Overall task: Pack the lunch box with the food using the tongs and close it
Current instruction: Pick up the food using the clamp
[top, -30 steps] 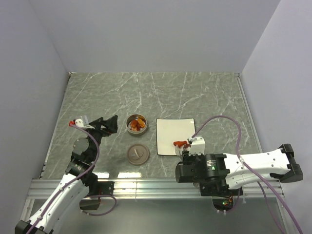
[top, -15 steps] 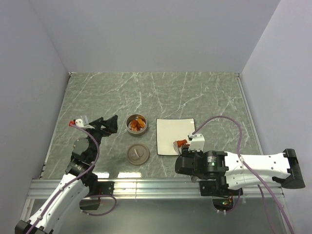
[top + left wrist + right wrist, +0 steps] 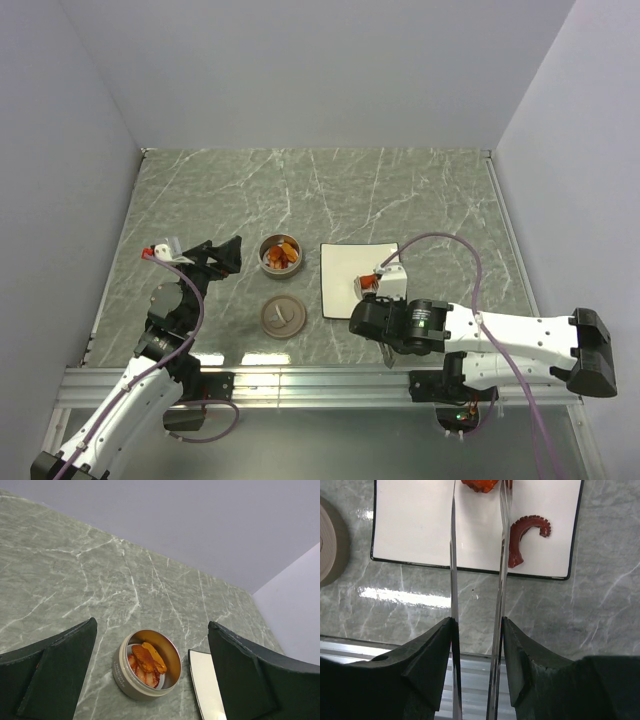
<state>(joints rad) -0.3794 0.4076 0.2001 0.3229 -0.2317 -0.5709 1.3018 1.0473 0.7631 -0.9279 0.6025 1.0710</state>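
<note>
Claws first: from above we see the right claw (image 3: pixel 372 289) over the near edge of the white plate (image 3: pixel 345 262) and the left claw (image 3: pixel 222 254) spread wide to the left of the lunch box (image 3: pixel 281 254), which stands on the table (image 3: pixel 420 200) just left of the plate. Its lid (image 3: pixel 281 316) lies off the plate's near left corner. Our left wrist view shows food (image 3: pixel 147 660) inside the lunch box. Our right wrist view shows the right claw clamped on the tongs (image 3: pixel 501 580), arms flanking an orange piece (image 3: pixel 480 484), a curled red piece (image 3: pixel 522 537) just right.
</note>
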